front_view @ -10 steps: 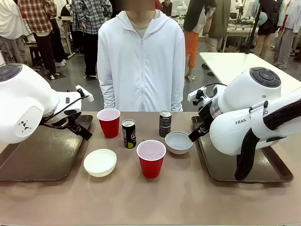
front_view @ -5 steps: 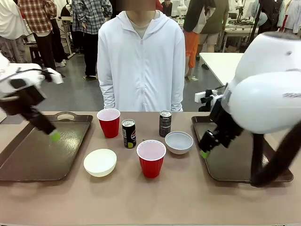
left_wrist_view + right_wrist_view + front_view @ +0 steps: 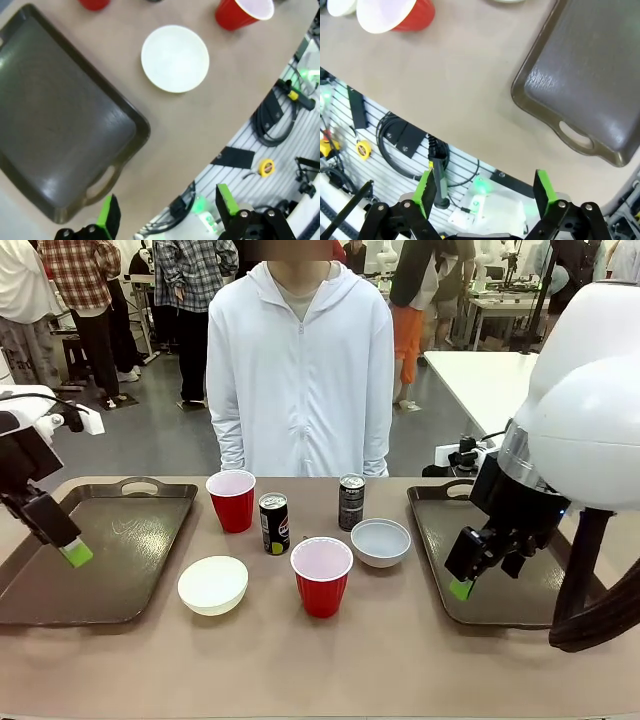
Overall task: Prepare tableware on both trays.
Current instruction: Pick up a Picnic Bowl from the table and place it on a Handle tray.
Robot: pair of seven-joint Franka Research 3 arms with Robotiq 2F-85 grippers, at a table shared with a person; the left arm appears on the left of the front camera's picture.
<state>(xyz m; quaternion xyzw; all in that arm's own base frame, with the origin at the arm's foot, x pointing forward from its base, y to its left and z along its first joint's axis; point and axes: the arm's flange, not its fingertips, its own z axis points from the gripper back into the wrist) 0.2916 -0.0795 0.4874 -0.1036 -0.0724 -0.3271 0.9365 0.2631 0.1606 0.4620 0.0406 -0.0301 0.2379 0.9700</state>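
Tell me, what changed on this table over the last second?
The left pincer swung outward across the left tray, away from the tableware; the right pincer drew back from the grey bowl toward the right tray's near edge. Both are open, holding nothing. The red cups, white bowl, cans and both trays stayed put.

A person in a white zip hoodie (image 3: 300,370) is standing at the far side of the tan bench (image 3: 300,670). Behind, several people are standing about on the grey floor, one wearing a plaid shirt (image 3: 80,270), and a white table (image 3: 490,375) is sitting off to the right. Below the bench's near edge, a coiled black cable (image 3: 272,120) and a yellow tape measure (image 3: 266,167) are lying on a pale ribbed surface (image 3: 250,180), with a green light (image 3: 199,204) glowing nearby.
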